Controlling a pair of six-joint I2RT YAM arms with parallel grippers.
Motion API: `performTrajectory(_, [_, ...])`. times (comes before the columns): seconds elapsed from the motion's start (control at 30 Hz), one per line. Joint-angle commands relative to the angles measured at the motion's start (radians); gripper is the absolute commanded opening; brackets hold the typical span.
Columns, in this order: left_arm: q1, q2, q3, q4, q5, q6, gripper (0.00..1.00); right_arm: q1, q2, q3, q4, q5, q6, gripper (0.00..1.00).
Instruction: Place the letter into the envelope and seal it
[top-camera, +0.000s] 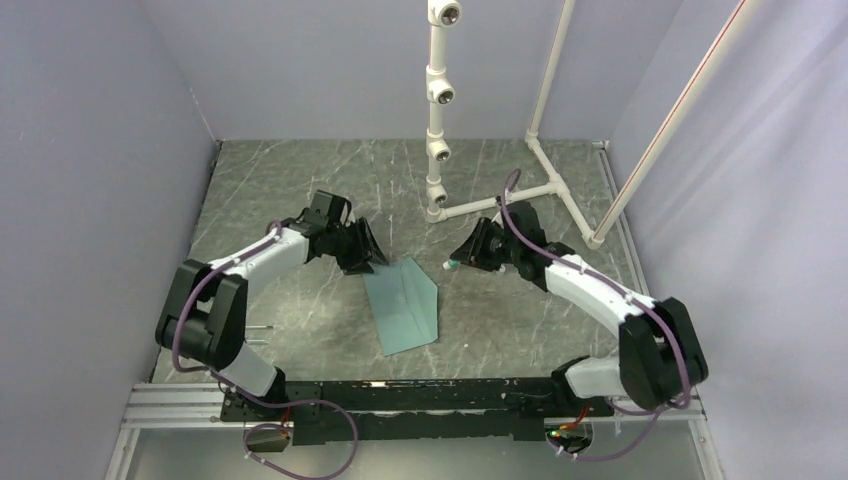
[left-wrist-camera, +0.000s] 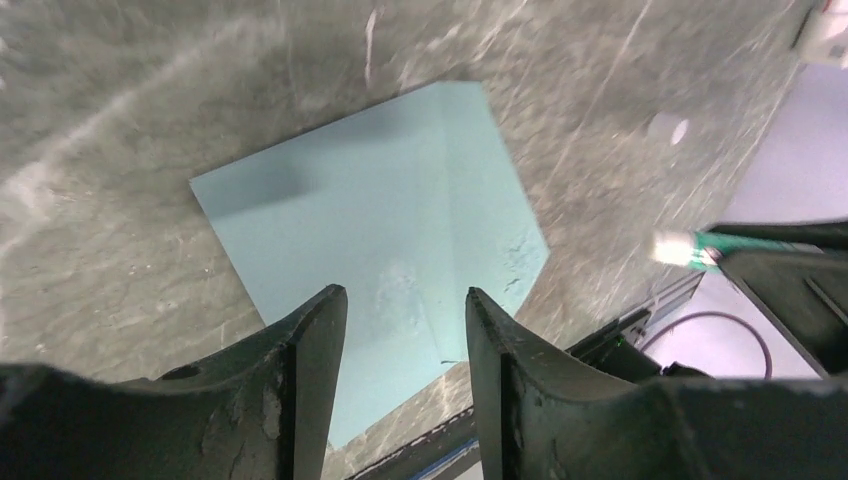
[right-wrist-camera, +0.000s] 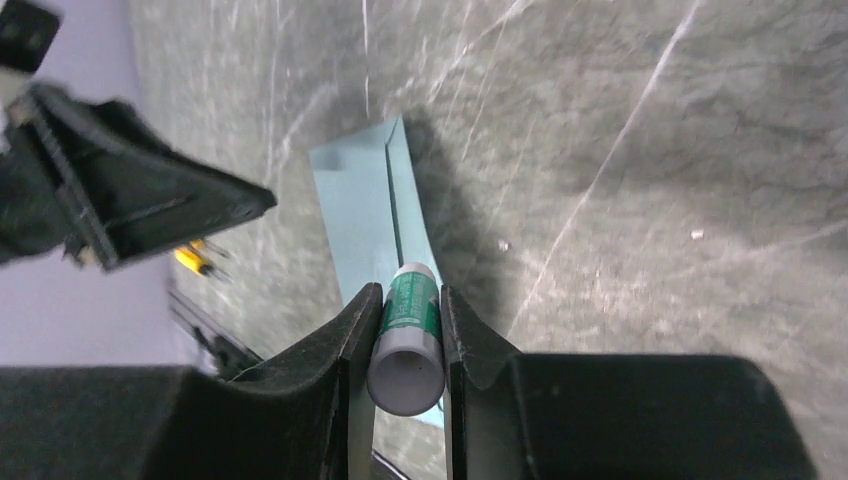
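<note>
Grey stone table (top-camera: 300, 180), seen from above: the envelope (top-camera: 405, 305) lies flat near the middle. Left wrist: the left gripper (left-wrist-camera: 405, 300) has its fingers apart, holding nothing, over the envelope. Right wrist: the right gripper (right-wrist-camera: 408, 292) squeezes a green glue stick (right-wrist-camera: 408, 335).

The grey marbled table (top-camera: 290, 180) bears the envelope (top-camera: 403, 305) — and a white pipe frame (top-camera: 437, 120).

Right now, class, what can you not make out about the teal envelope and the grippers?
1. Tan letter: seen in no view; whether it is inside the flat teal paper envelope cannot be told.
2. Left wrist: part of the envelope is hidden behind the left gripper.
3. Right wrist: the green-labelled glue stick in the right gripper has blurred print.
</note>
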Motion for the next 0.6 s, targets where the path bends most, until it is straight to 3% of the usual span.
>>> performTrajectory(0.0, [0.014,-0.077,0.076,-0.150,-0.121,0.069,0.54,-0.105,0.124,-0.007,0.209,-0.246,0.177,0.00])
performTrajectory(0.17, [0.029,-0.104,0.071,-0.167,-0.112,0.088,0.57,-0.172,0.310,0.069,0.288,-0.404,0.262,0.00])
performTrajectory(0.33, [0.036,-0.131,0.038,-0.137,-0.070,0.103,0.63,-0.211,0.450,0.145,0.330,-0.431,0.303,0.01])
performTrajectory(0.57, [0.040,-0.091,0.049,-0.134,0.026,0.139,0.64,-0.260,0.639,0.150,0.531,-0.507,0.446,0.08])
